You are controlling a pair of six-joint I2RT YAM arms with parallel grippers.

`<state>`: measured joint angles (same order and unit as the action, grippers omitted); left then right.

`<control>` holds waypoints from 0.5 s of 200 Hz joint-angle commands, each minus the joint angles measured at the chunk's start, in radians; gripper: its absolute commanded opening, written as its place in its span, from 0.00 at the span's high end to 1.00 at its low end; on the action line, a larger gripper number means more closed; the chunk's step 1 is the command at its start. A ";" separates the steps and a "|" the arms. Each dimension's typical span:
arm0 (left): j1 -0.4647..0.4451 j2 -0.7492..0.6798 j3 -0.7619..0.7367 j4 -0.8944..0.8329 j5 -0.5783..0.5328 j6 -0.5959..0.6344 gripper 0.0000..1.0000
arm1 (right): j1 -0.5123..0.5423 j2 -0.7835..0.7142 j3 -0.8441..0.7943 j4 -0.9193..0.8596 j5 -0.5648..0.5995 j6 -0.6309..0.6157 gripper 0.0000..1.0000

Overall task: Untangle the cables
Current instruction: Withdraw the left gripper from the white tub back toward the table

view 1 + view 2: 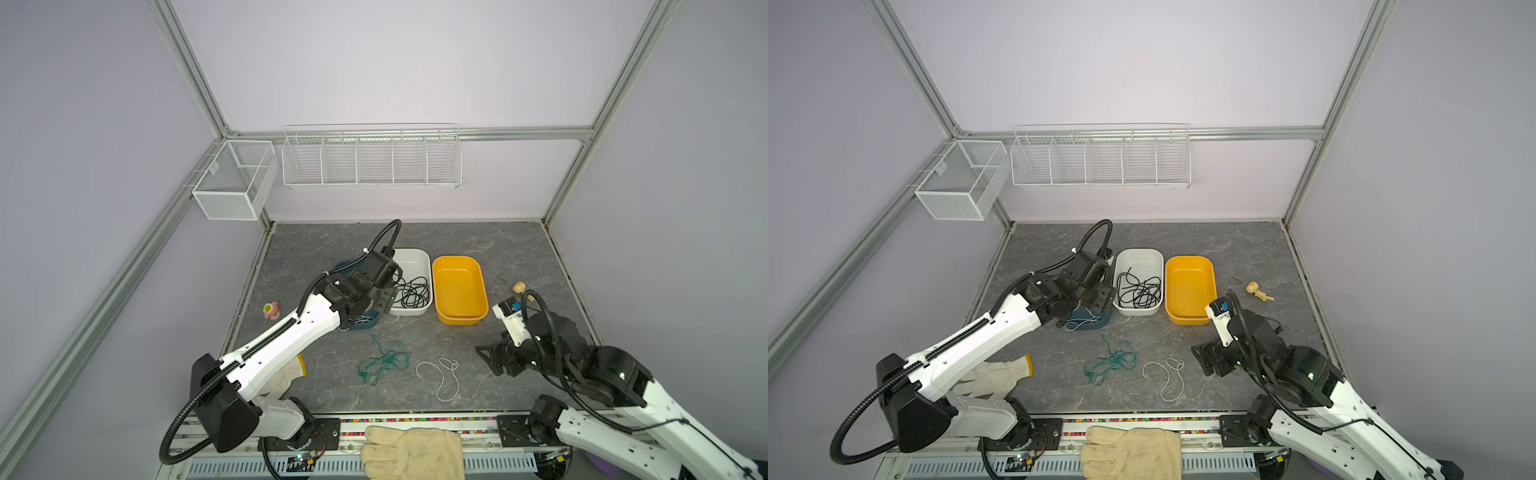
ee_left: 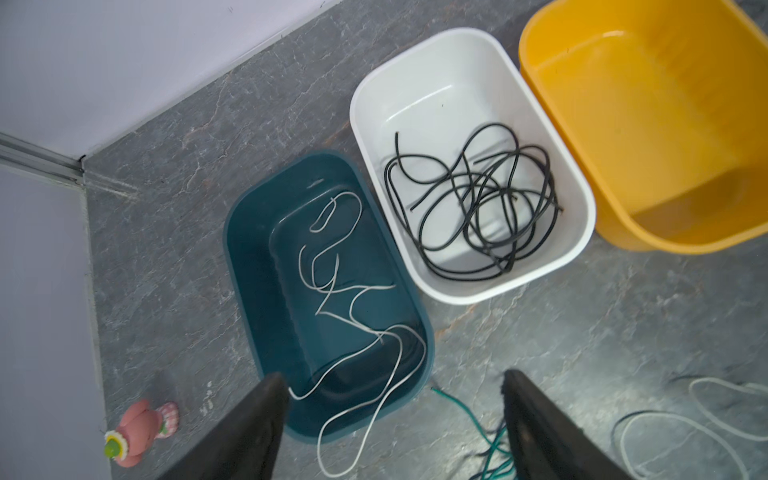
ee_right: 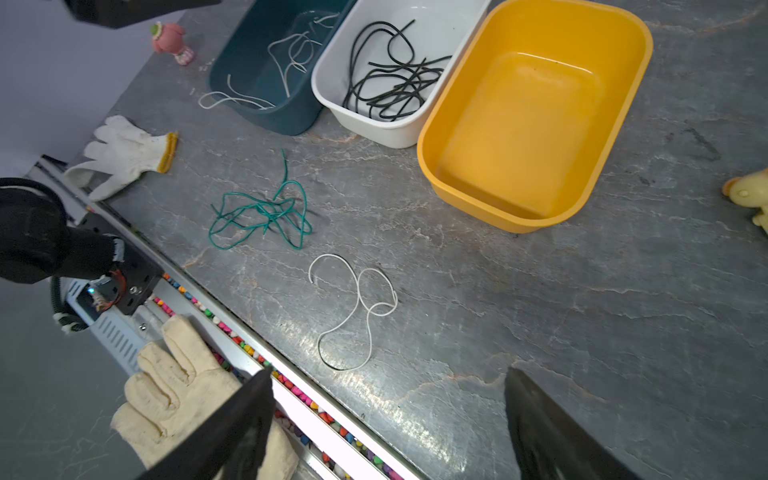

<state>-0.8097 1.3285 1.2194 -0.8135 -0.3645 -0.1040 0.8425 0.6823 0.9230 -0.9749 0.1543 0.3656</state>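
Observation:
Black cables [image 2: 478,208] [image 1: 411,291] lie coiled in a white tub [image 2: 457,37]. A white cable [image 2: 332,291] lies in the teal tub [image 2: 249,257], with one loop hanging over its rim onto the table. My left gripper [image 2: 395,378] [image 1: 384,301] hovers above that rim, open, and the cable's end lies well below the fingertips. A teal-green cable [image 3: 262,216] [image 1: 384,361] sits bunched mid-table, with a second white cable [image 3: 357,307] [image 1: 1169,374] loose next to it. My right gripper [image 3: 388,374] [image 1: 494,361] is open and empty over the front right of the table.
An empty yellow tub [image 3: 519,124] stands right of the white one. A white glove [image 3: 124,153] lies front left, a cream glove [image 1: 411,453] on the front rail. A pink toy [image 2: 137,432] is at the left, a yellowish figure [image 1: 1258,291] at the right. Wire baskets [image 1: 370,158] hang on the back wall.

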 commanded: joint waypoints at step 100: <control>0.003 -0.287 -0.429 0.360 -0.204 0.080 0.01 | 0.006 0.200 -0.130 0.065 -0.013 0.295 0.12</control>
<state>-0.8097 1.0904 0.8234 -0.5270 -0.5182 -0.0551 0.8425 0.8494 0.8139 -0.9501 0.1596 0.5983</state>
